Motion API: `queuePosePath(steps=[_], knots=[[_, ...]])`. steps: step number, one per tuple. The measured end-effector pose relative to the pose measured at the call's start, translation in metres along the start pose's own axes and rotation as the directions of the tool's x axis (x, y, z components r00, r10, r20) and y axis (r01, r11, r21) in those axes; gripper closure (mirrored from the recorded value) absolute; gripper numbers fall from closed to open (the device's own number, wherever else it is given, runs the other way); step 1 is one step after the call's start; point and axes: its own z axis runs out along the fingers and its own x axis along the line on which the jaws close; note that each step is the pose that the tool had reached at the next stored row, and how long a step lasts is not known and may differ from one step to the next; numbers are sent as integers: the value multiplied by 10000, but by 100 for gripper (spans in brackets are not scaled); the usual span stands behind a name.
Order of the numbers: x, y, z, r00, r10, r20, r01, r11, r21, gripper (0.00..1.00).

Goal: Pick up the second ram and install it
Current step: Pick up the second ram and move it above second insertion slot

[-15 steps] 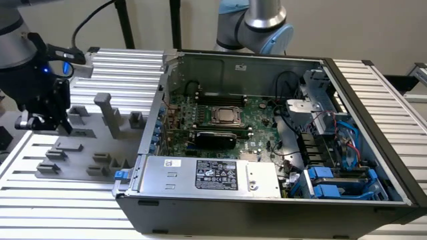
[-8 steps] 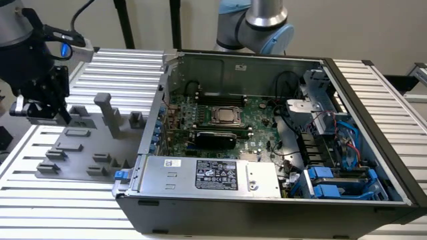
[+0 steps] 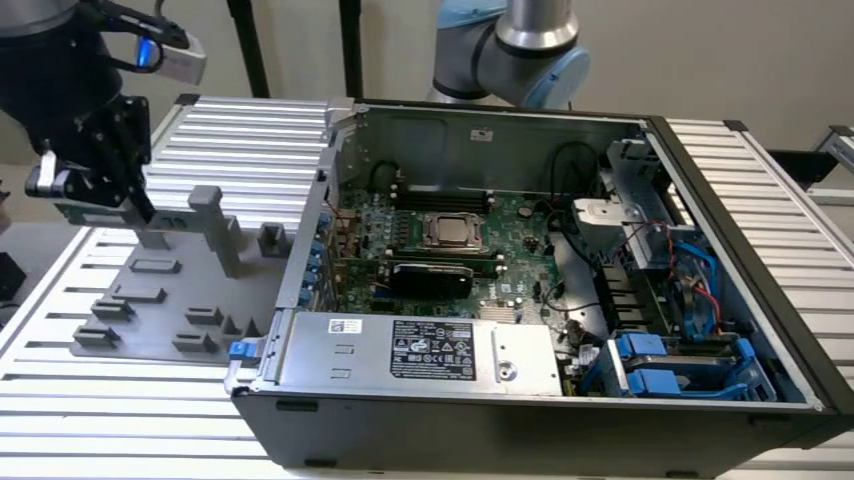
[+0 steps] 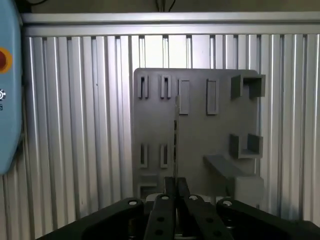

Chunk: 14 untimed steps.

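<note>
1. While you watch through the wrist camera, the gripper [image 4: 175, 184] has its jaws clamped on the second ram [image 4: 175, 140], a thin stick seen edge-on that runs straight out from the fingertips.
2. You see the stick cross the middle of the grey holder plate [image 4: 200, 125], over the bare strip between the plate's slotted blocks. You cannot tell whether it touches the plate.
3. From the exterior view, the gripper [image 3: 100, 185] hangs above the holder plate [image 3: 160, 300] at its far corner. A sliver of green, the second ram [image 3: 83, 207], shows at the gripper's lower end, near the plate's tall post [image 3: 207, 215].
4. Under the plate you have the ribbed aluminium table [image 3: 94, 420], whose slats run out past the plate's edges.
5. Just beside the plate, on the exterior view's right, stands the open computer case [image 3: 534, 425].
6. Inside the case, well apart from the plate, the green motherboard [image 3: 514, 262] lies with its square silver CPU [image 3: 454, 232] near the centre.
</note>
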Motion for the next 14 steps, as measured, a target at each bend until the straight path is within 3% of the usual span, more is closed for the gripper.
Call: queuePosePath(steps=[14], knots=[[-38,-633,-631,10000,2,61,-1,10000,-40,100]])
